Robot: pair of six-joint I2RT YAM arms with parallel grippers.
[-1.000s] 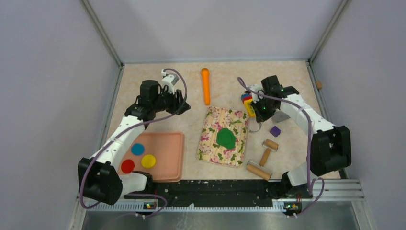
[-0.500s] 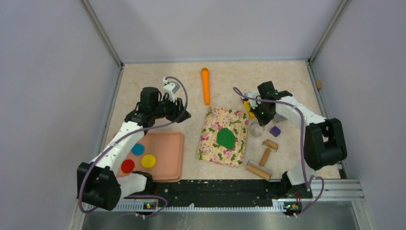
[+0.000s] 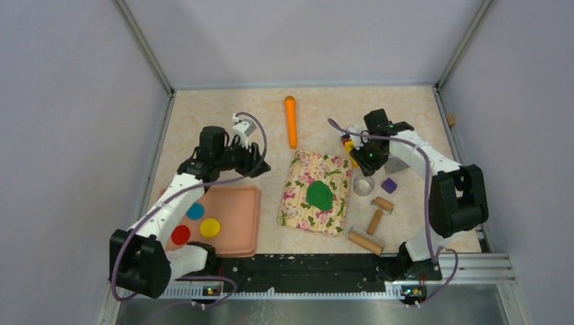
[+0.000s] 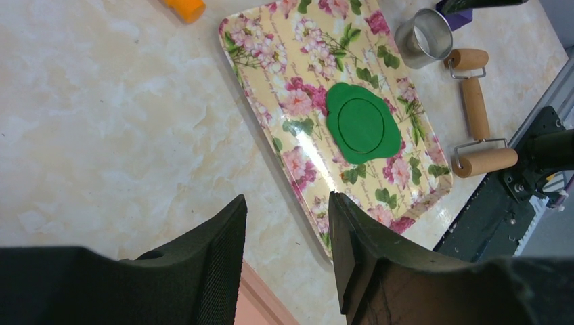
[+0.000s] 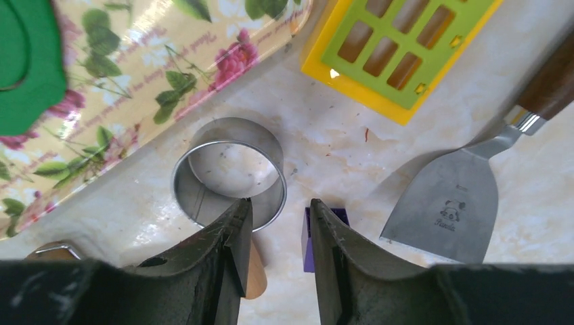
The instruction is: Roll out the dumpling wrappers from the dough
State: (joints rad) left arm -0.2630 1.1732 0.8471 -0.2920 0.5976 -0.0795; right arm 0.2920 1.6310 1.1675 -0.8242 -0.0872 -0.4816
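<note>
**Mia:** How many wrappers are done?

**Tom:** Three, I think. A blue wrapper (image 3: 195,210), a yellow wrapper (image 3: 209,227) and a red wrapper (image 3: 180,235) lie on the pink tray (image 3: 238,203) by the table's near left corner.

**Mia:** What about the left gripper (image 4: 285,200)?

**Tom:** It hangs over the table between the tray's far edge and the floral mat (image 4: 271,61). Its fingers are spread, with nothing between them.

**Mia:** Where is the green dough (image 3: 319,195)?

**Tom:** It lies flat in the middle of the mat. A neat green disc (image 4: 364,126) is cut into it, with a thin ragged rim around it.

**Mia:** So is the rolling finished?

**Tom:** For this piece it looks so, and the cutting too. But the disc is not lifted out yet.

**Mia:** And on the right?

**Tom:** The metal ring cutter (image 5: 184,193) stands on the table just beside the mat's right edge. The right gripper (image 5: 278,203) hangs right over it, fingers apart, pinching nothing.

**Mia:** What is left to do?

**Tom:** I'd say the green disc must go on the tray beside the others. Then maybe the scraps get rolled again with the wooden rollers (image 3: 366,242), which lie by the table's near edge, right of the mat.
</note>
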